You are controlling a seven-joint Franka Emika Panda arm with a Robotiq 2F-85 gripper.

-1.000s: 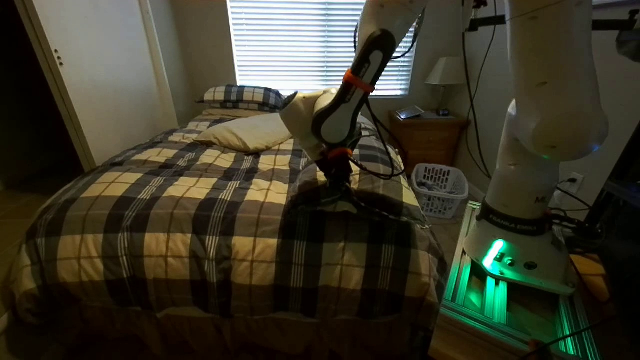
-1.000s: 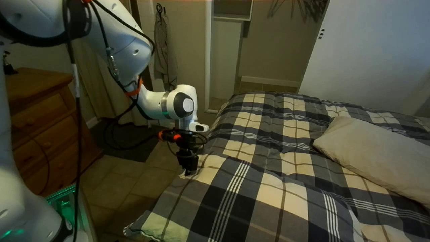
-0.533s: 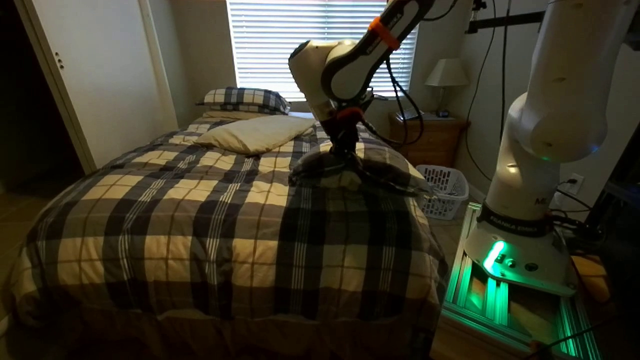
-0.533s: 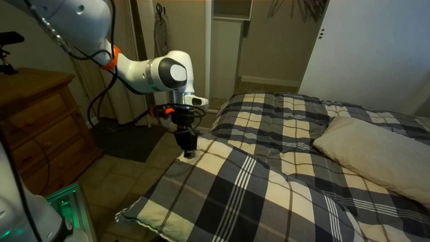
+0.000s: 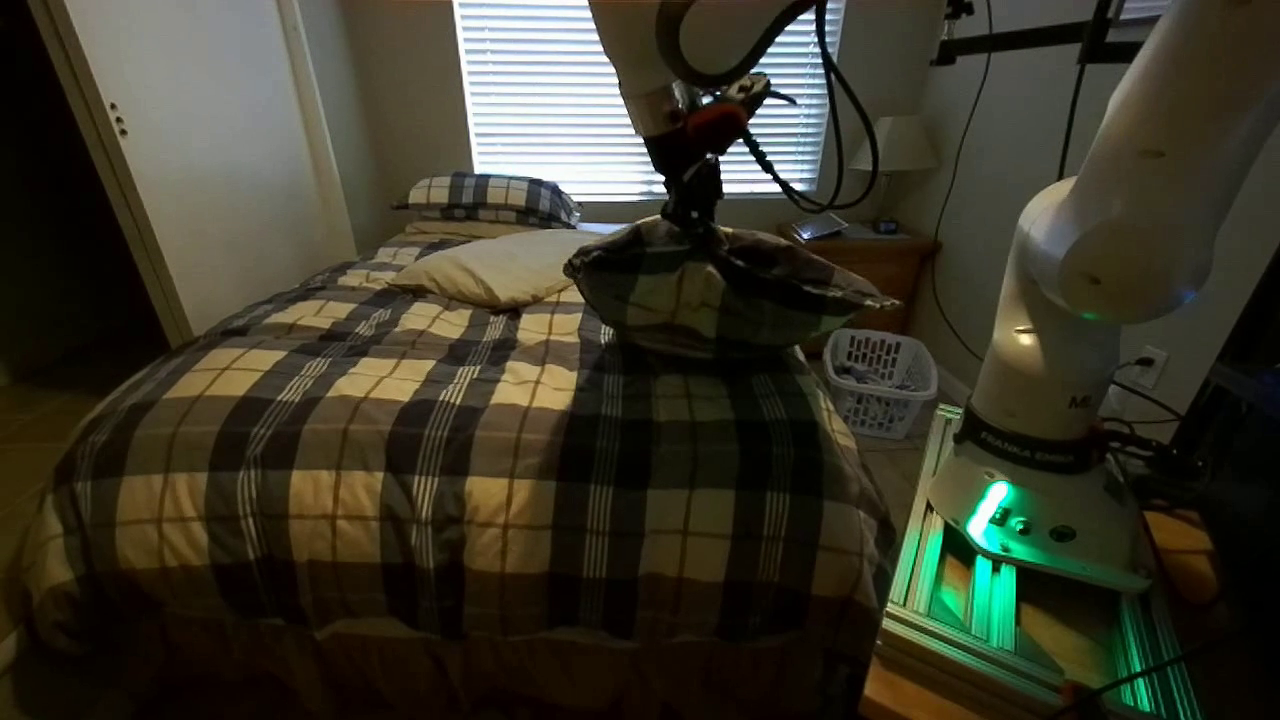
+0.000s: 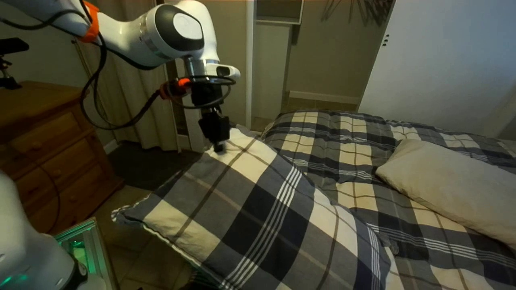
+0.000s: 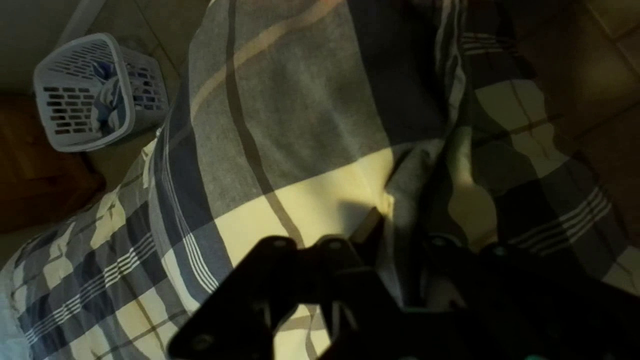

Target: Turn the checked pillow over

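Bed (image 5: 330, 480), covered in plaid, takes up most of the room shown. Beside it stands the arm (image 6: 173, 32), reaching in over the near side of the bed. The checked pillow (image 6: 258, 209) is on the robot's side of the bed, tilted: its edge toward the foot of the bed is raised, the rest slopes down toward the head, and one corner juts past the bed's side. Whether its low end rests on the bed, I cannot tell for certain. A cream pillow (image 6: 451, 185) lies on the bed nearer the head, and a smaller plaid pillow (image 5: 490, 195) lies at the head itself. A white basket (image 5: 880, 410) stands beside the bed. The pincer (image 6: 218, 147), above the bed, is pinching a fold near the middle of the checked pillow's raised edge. I judge the step in hand to be the lift, with the turn not yet made. The next move likely calls for a firm pinch while the raised edge goes up and over toward the bed's head, past upright, then a lowering onto the bed before letting go.
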